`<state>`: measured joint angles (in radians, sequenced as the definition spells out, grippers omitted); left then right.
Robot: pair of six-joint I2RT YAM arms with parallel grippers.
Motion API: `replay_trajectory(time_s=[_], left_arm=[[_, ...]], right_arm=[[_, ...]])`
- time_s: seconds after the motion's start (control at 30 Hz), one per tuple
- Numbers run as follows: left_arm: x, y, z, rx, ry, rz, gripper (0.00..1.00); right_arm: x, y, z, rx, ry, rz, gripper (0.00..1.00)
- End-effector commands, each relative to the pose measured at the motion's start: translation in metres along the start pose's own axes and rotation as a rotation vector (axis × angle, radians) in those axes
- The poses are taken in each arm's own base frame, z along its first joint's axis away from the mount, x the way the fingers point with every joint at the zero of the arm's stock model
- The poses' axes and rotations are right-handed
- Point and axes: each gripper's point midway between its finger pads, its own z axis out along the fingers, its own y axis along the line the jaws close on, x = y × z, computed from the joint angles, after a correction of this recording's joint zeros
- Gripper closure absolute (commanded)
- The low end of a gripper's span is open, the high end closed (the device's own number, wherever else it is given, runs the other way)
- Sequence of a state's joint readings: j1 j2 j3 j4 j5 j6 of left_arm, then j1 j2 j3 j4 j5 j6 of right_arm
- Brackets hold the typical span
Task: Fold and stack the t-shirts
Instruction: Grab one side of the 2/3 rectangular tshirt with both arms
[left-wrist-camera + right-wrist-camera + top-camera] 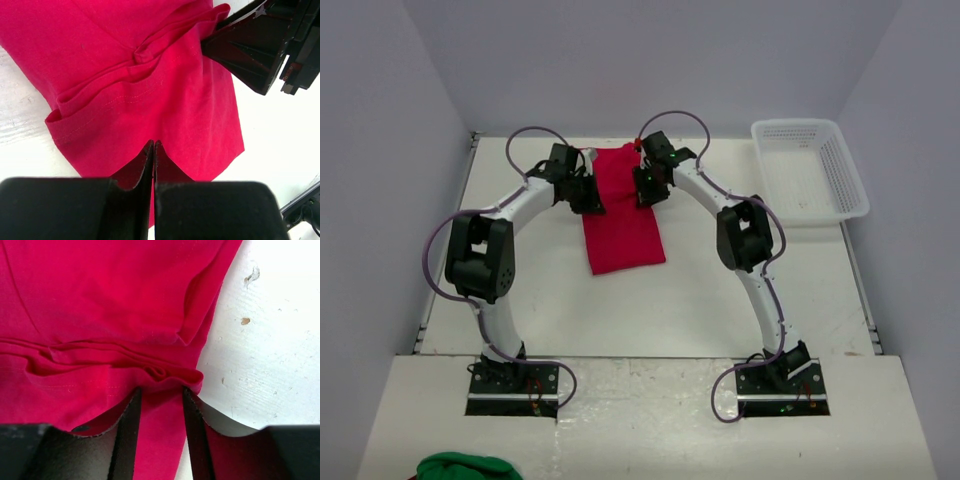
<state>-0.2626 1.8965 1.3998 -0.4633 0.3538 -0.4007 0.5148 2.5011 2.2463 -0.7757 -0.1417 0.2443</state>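
The left fingers (140,167) are pressed together at their tips, with a thin strip of red cloth showing between them, so read them as shut and empty, above the t-shirt (620,210). The right fingers (126,427) stand a narrow gap apart, and a bunched fold of the same t-shirt (100,300) fills that gap; read them as open around it, not gripping it. In the top view, locate the t-shirt at the far centre of the worktop (700,300). It lies as a long, narrow red strip running from the far edge toward the arm bases, between the two arms. The left fingers hover over it about midway along its length, and the right fingers meet its right long edge opposite them. In the left wrist view, note a hemmed fold crossing the t-shirt (150,75) ahead of the fingertips. The white mesh basket (810,170) sits at the far right corner of the worktop, well apart from the t-shirt. A green cloth (460,467) lies at the near left edge of the top view, beside the left arm base.
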Motion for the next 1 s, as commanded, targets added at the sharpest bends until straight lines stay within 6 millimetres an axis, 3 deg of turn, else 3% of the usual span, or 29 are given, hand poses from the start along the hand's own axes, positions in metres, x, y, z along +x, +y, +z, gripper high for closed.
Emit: replay_trajectory(time_s=[0.0,0.27,0.47,0.5,0.57,0.6,0.73,0.97], left_arm=[[-0.004,-0.001,0.002,-0.004,-0.017,0.02,1.0],[-0.003,0.001,0.011,0.006,-0.004,0.014,1.0],[-0.003,0.003,0.009,-0.005,-0.023,0.025,1.0],[-0.001,0.003,0.006,-0.007,-0.029,0.028,1.0],[-0.005,-0.003,-0.001,-0.003,-0.057,0.044,1.0],[-0.004,0.0,-0.002,-0.03,-0.063,0.044,1.0],[-0.001,0.005,-0.002,-0.068,-0.056,0.025,1.0],[0.0,0.003,0.012,-0.091,-0.045,0.023,1.0]], right_arm=[[-0.045,0.014,-0.04,-0.015,-0.151,-0.037,0.59],[-0.088,0.026,-0.103,-0.016,-0.308,-0.082,0.46],[-0.082,0.024,-0.128,0.013,-0.303,-0.073,0.41],[-0.076,0.022,-0.128,0.022,-0.292,-0.06,0.43],[-0.056,0.02,-0.127,0.014,-0.242,-0.037,1.0],[-0.038,0.015,-0.118,0.027,-0.192,-0.017,1.0],[-0.008,0.025,-0.111,-0.033,-0.133,-0.007,1.0],[0.014,0.039,-0.092,-0.093,-0.057,-0.031,1.0]])
